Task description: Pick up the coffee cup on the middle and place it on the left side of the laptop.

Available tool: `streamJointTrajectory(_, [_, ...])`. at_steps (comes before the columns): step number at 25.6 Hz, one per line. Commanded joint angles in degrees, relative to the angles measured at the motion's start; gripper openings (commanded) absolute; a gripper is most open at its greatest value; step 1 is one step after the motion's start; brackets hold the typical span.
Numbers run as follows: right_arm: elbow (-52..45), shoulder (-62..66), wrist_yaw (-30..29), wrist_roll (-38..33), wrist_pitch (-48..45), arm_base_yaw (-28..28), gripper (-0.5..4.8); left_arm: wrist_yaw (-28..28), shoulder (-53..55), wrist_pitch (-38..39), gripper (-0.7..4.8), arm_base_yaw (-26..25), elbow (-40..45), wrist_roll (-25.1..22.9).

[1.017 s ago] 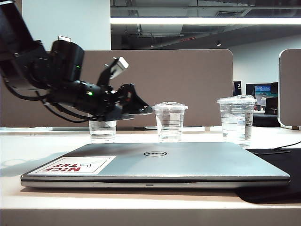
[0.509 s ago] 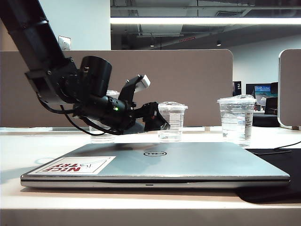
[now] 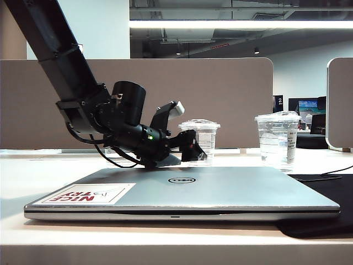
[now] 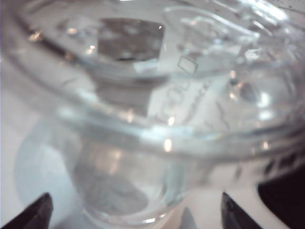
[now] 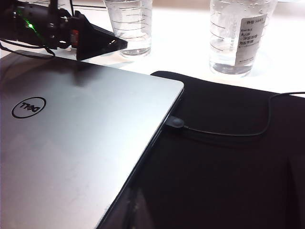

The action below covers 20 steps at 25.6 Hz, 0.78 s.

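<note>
Left hand (image 3: 194, 153): fingers standing apart, hovering over laptop (image 3: 220, 190), nearing coffee cup (image 3: 201, 141). Right hand: empty, whether open or closed untellable.

left gripper (image 3: 196, 152) low over laptop (image 3: 220, 190), coffee cup (image 3: 200, 141) seemingly between open fingers

Ceiling light strip (image 3: 237, 24) glares at top of exterior view; left wrist view blurred, close clear plastic cup (image 4: 152, 109) unfocused.
</note>
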State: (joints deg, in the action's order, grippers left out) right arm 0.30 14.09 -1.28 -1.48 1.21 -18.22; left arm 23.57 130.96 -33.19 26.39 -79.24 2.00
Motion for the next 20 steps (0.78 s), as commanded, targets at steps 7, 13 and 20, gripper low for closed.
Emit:
streamJointTrajectory(7, [-0.22,-0.04,0.07,0.02,-1.01,-0.04,-0.05,-1.95,2.75,-0.74,4.79,1.07,-3.78,0.15])
streamJointTrajectory(13, [-0.22,-0.09,0.07,0.02,-1.03,-0.04,-0.05,-3.67,3.78,-0.72,4.79,1.16,-5.95,-0.02])
streamJointTrajectory(20, [-0.22,-0.15,0.04,0.02,-1.01,-0.07,-0.05,-3.21,4.66,-2.71,4.79,1.68,-6.36,0.37])
